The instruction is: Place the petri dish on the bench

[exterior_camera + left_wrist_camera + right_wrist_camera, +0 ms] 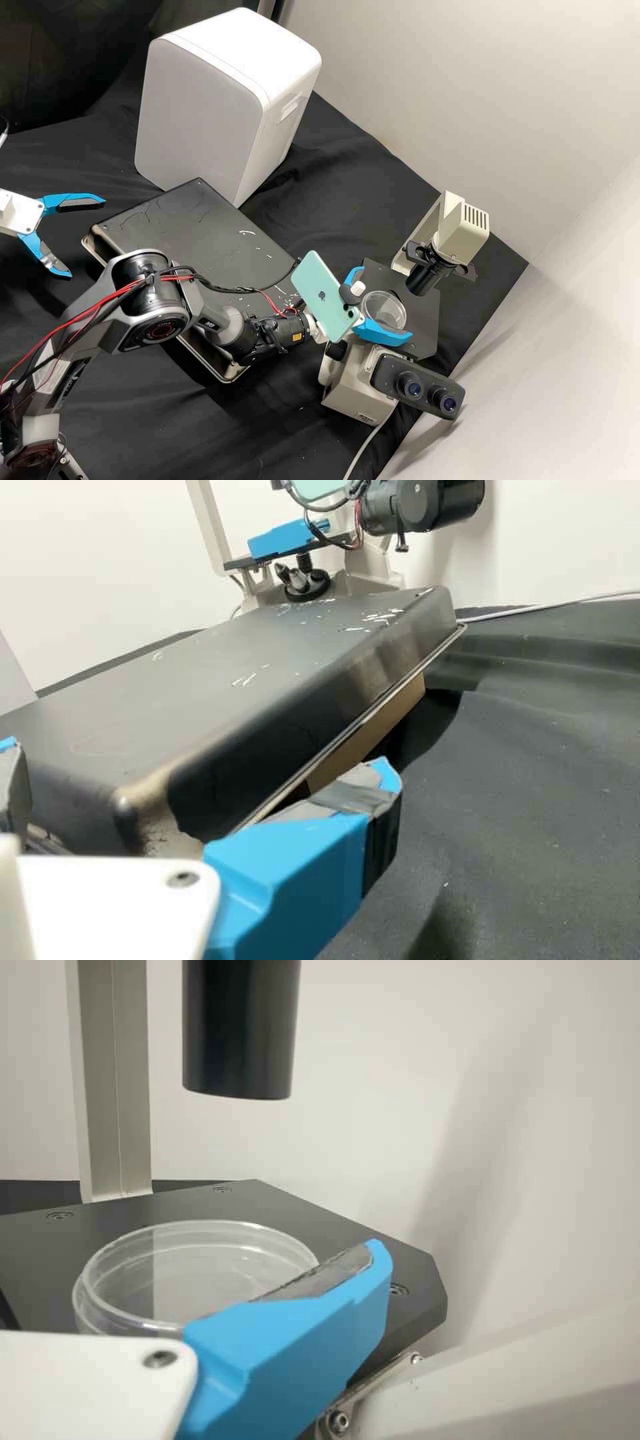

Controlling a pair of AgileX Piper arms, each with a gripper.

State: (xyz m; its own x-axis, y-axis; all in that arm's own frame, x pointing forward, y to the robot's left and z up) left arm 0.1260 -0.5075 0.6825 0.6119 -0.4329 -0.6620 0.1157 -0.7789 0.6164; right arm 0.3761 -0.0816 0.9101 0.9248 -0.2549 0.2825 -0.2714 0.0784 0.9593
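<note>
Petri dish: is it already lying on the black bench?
No, the petri dish rests up on the black stage of the microscope.

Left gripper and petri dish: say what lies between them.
In the high view, the dark tray and the right arm stretched across it lie between the left gripper and the petri dish.

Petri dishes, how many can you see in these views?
1 petri dish, on the black microscope stage, at the right gripper. Others could hide behind the white box.
</note>
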